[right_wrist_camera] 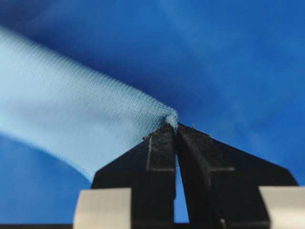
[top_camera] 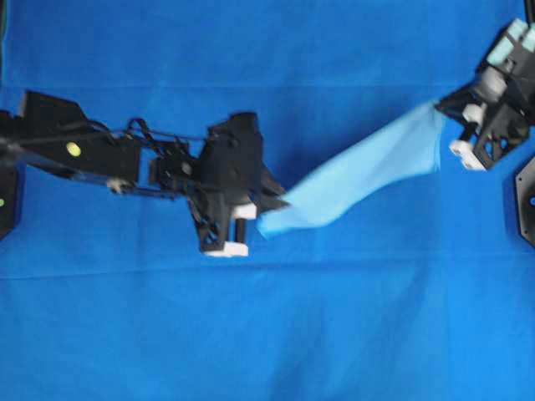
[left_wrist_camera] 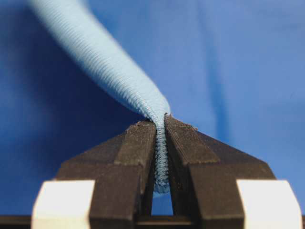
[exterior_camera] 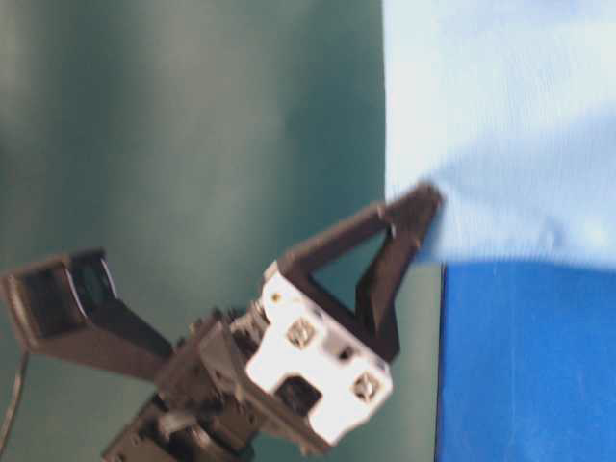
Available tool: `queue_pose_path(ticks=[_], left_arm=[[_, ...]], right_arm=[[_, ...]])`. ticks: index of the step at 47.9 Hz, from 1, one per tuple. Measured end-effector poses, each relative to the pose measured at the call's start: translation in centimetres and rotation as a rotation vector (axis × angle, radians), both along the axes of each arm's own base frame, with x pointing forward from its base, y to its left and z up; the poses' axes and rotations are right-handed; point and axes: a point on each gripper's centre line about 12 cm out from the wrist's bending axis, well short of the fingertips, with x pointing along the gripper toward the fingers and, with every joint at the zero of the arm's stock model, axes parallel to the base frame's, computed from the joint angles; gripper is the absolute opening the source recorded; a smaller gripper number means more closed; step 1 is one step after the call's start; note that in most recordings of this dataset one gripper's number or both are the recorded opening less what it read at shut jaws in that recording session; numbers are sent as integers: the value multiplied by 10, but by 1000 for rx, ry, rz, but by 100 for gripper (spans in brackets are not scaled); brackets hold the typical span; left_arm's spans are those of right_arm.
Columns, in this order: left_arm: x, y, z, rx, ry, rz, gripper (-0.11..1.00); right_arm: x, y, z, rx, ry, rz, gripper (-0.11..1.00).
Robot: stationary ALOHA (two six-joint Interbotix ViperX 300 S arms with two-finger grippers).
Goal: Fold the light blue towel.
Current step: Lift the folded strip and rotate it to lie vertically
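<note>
— Where is the light blue towel (top_camera: pixel 359 180)?

— It hangs stretched between the two arms above the blue table cover (top_camera: pixel 267 334), sagging a little (one end near the middle, the other up at the right edge).

— What has it at the middle end?

— The left gripper (top_camera: pixel 272 203) is clamped on a corner; the wrist view shows the hem pinched between its black fingers (left_wrist_camera: pixel 136 148).

— And the far end?

— The right gripper (top_camera: pixel 447 113) pinches the other corner, its fingers (right_wrist_camera: pixel 159 152) pressed tight on the cloth.
</note>
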Motion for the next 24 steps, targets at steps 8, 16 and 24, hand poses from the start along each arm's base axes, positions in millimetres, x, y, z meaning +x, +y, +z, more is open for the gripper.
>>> queue_pose_path(ticks=[8,16,24], left_arm=[[24,-13,7,7,-36,-32,4],[45,-23,16,58,-78,-84,4],[60,-25,17,81,-95,-102,3]], right_arm=[[19,-21,11,-65,-1,-2,3],[47,-41,18,-112,7,24,3],[73,-56,19,-124,-6,44,3]])
